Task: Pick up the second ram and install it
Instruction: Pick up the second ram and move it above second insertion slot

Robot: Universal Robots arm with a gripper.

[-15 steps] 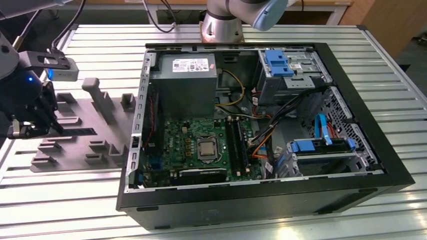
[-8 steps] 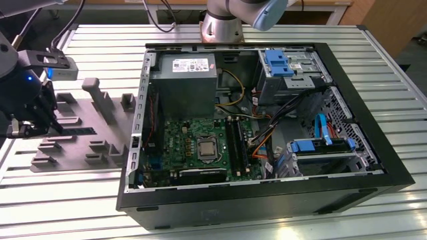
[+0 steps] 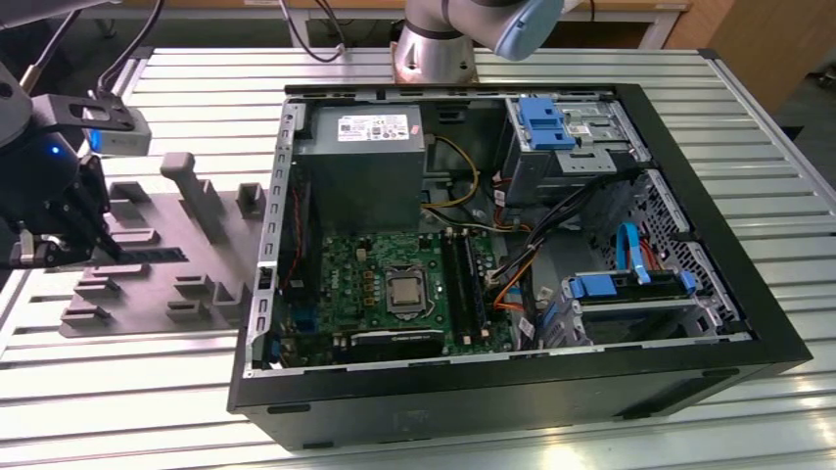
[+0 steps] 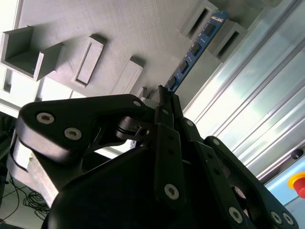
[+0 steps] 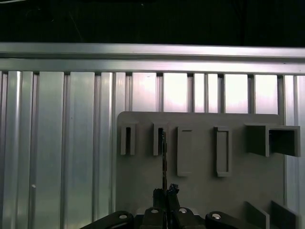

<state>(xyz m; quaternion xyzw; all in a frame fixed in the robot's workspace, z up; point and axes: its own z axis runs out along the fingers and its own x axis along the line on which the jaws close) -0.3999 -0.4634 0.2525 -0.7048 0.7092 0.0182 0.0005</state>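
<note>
The second ram is a thin blue stick with a row of black chips. It is held on edge above the grey moulded tray, its far end clear of the raised blocks. My gripper is shut on its near end. In the first wrist view the ram shows edge-on, running from above a tray slot down to the gripper. In the exterior view the gripper hangs over the tray at the exterior view's left, with the ram a dark strip beside it.
An open black computer case lies on the slatted metal table, at the exterior view's right of the tray. Inside are the green motherboard with long black slots, a grey power supply and blue-tabbed drive cages. A red button shows at the table's edge.
</note>
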